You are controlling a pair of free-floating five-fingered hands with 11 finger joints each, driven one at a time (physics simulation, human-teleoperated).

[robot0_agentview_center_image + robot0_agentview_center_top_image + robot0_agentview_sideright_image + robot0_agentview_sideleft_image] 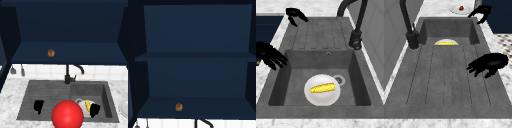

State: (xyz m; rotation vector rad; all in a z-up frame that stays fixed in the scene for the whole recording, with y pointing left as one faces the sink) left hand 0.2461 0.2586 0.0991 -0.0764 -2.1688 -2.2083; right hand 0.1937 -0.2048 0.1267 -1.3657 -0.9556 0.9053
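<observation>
While a big red ball (67, 115) sits nearest the front camera, low in the front view and overlapping the near rim of the sink (25, 100), the two black hands hang just behind it. The left robot hand (38, 106) hovers over the ribbed draining board (446, 75), fingers relaxed and spread, holding nothing; in the left side view it shows near the board's front edge (489, 63). The right robot hand (95, 110) floats at the basin's near edge, fingers straight and splayed, holding nothing, just beside a white plate (322, 90) that lies on the basin floor. On that plate rests a yellow corn cob (323, 88), lying flat, and the drain (339, 80) sits just beyond the plate's rim. Farther back the black faucet (68, 75) rises from the rear edge of the sink. On the marble surface (10, 100) right of the sink stands another plate (460, 9) bearing a small red item. Above, on the bottom shelf of the dark blue wall cabinet (195, 37), rests a small brown object (179, 107).
</observation>
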